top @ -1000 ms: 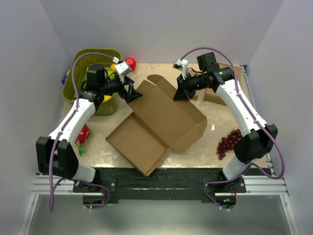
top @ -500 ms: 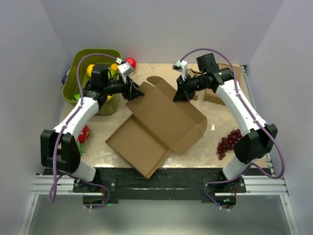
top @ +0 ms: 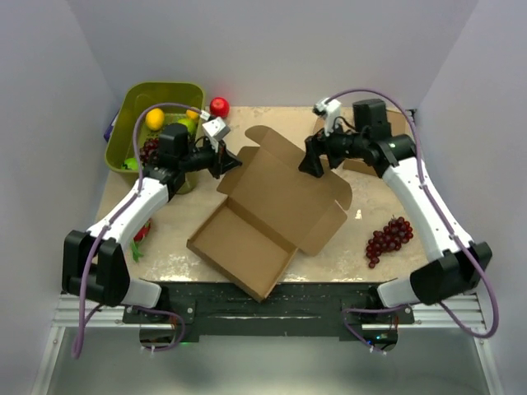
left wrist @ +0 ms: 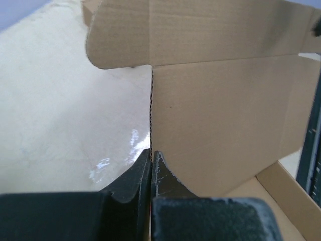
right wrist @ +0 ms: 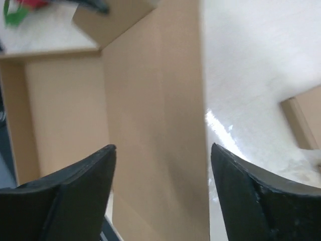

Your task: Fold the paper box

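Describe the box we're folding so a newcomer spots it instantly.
Start at the middle of the beige table. The paper box is the big brown cardboard sheet lying open, flaps spread. The other brown cardboard, by the right arm, is smaller.

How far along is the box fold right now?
Roughly midway. Done: the near half of the box looks like a shallow tray with low walls up. In hand: the left gripper is shut on the edge of a left side flap, and the right gripper is open over the far panel, holding nothing. Left: the lid half and its flaps lie open, not yet folded over or tucked in.
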### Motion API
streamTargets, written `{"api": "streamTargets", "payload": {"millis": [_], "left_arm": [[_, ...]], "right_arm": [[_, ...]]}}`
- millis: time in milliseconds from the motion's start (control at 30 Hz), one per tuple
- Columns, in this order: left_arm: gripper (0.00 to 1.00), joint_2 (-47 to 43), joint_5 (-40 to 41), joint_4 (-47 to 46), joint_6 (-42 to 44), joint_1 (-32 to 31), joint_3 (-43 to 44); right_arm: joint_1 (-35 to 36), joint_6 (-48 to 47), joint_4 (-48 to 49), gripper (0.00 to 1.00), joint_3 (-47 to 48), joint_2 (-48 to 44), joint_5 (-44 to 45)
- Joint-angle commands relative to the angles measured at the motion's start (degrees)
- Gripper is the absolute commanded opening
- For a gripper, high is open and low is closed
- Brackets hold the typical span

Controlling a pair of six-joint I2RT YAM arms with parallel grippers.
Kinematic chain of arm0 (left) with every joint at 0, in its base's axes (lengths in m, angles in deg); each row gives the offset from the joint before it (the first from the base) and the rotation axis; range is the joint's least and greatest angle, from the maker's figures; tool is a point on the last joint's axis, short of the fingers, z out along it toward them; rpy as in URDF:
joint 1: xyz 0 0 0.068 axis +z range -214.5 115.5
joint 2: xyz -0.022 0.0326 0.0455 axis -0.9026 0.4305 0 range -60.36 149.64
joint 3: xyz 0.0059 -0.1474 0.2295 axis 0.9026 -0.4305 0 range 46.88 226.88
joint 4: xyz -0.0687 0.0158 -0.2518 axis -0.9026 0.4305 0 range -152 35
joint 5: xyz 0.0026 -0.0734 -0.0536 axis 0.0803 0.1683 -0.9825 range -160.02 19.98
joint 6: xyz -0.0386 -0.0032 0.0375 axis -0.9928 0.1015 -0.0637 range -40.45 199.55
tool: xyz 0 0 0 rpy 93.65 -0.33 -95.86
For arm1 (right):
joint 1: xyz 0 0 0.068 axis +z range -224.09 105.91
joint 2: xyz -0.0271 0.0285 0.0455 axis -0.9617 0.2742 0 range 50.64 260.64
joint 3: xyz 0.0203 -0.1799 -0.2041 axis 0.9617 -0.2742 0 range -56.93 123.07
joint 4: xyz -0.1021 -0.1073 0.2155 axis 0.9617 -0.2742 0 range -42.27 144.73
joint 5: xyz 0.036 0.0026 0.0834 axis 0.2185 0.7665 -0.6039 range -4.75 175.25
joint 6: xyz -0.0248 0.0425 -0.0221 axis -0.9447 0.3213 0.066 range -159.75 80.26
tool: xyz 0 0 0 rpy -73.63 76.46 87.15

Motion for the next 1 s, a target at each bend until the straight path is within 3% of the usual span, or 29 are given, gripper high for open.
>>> {"api": "streamTargets", "payload": {"millis": [0,67,167,300,467,633,733,967], "left_arm": [[0.00,-7.91,11.70,-11.28,-6.06,0.10,-4.53],[0.00,-9.06,15.57,-13.04,-7.22,0.10,-6.47],[0.00,-11.61,21.91,-14.63,-7.66,0.10,-8.31],[0.00,-16.26,29.72,-14.90,-8.28,0.10,-9.72],[0.00,-16.80,30.36,-12.97,-8.28,0.10,-8.50],[0.00,-17.59,29.48,-13.31,-7.76,0.10,-8.49],[0.00,-18.21,29.30,-14.54,-7.05,0.10,-9.55],[0.00,-18.64,26.49,-15.07,-7.49,-0.51,-9.46]], "right_arm": [[-6.27,12.82,13.29,0.90,-4.04,-7.70,8.67],[-8.29,20.00,15.76,0.99,-5.79,-10.78,13.49],[-8.30,27.57,14.63,0.99,-6.33,-12.72,24.38],[-8.48,35.24,5.59,0.99,-6.15,-12.55,37.65],[-9.27,44.99,-4.27,0.99,-12.47,-15.00,51.11],[-10.50,56.30,-9.45,0.99,-21.17,-17.11,57.80],[-12.16,56.87,-8.75,0.99,-26.71,-18.35,60.17],[-19.19,53.71,-13.42,0.99,-27.42,-13.78,61.06]]}}
